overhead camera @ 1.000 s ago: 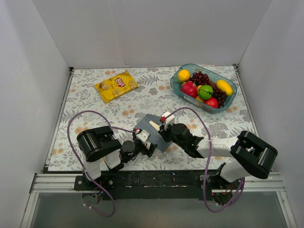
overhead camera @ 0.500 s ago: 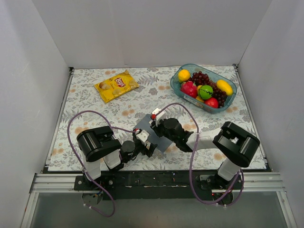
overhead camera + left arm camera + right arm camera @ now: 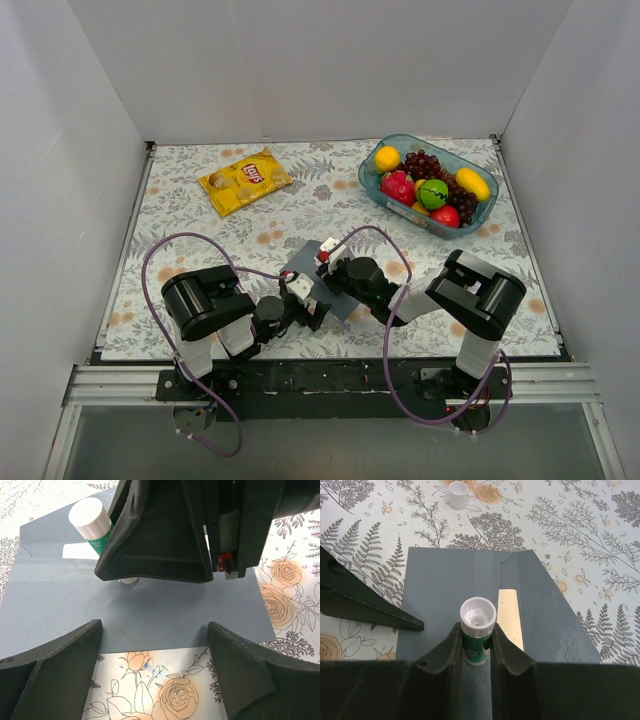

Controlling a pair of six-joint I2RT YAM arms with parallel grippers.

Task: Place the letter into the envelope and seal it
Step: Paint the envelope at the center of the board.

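Envelope (image 3: 445,595): matt smooth paper. Glue stick (image 3: 478,625): glossy white plastic. Fingers (image 3: 55,665): matt black, probably plastic.

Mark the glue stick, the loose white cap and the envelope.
glue stick (image 3: 478,630): right wrist view, white top end.
white cap (image 3: 458,495): right wrist view, its side wall.
envelope (image 3: 135,615): left wrist view, bare grey face.

Slate-blue envelope (image 3: 445,590), cream letter (image 3: 510,615), green-and-white glue stick (image 3: 477,630), floral-print tablecloth (image 3: 580,525)
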